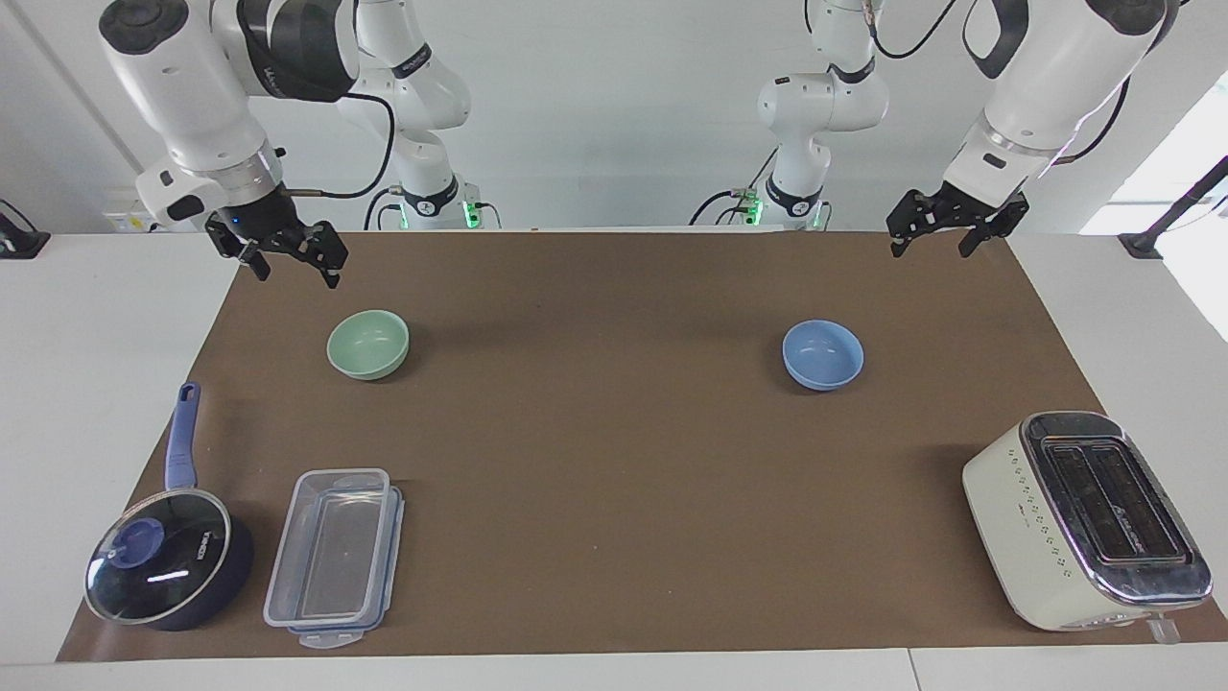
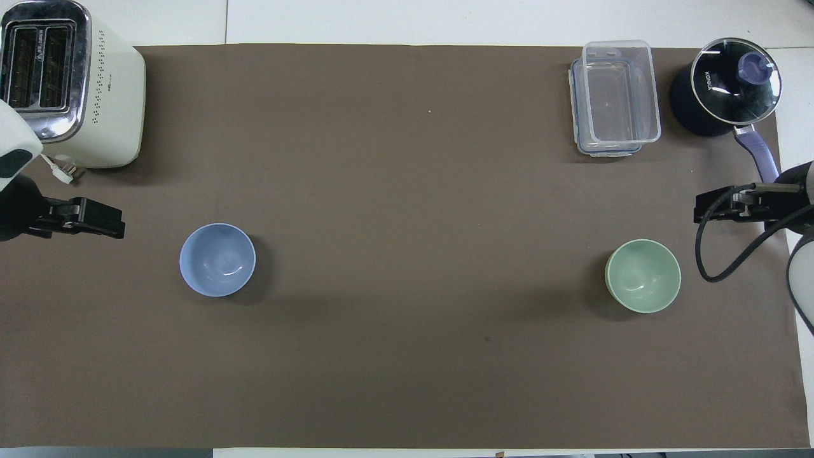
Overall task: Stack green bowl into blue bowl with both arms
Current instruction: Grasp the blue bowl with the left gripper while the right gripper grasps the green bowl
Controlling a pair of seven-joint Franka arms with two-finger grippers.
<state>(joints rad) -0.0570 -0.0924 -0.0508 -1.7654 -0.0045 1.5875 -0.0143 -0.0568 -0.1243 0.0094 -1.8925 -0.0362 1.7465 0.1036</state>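
The green bowl (image 1: 367,344) stands upright on the brown mat toward the right arm's end; it also shows in the overhead view (image 2: 642,275). The blue bowl (image 1: 822,354) stands upright toward the left arm's end, and in the overhead view (image 2: 217,259) it is empty. My right gripper (image 1: 295,276) is open and raised over the mat beside the green bowl, apart from it; it also shows in the overhead view (image 2: 701,212). My left gripper (image 1: 929,250) is open and raised over the mat beside the blue bowl, apart from it; it also shows in the overhead view (image 2: 118,227).
A dark blue lidded saucepan (image 1: 168,568) and a clear plastic container (image 1: 334,557) stand farther from the robots than the green bowl. A cream toaster (image 1: 1084,518) stands farther than the blue bowl. The brown mat (image 1: 595,432) covers the table.
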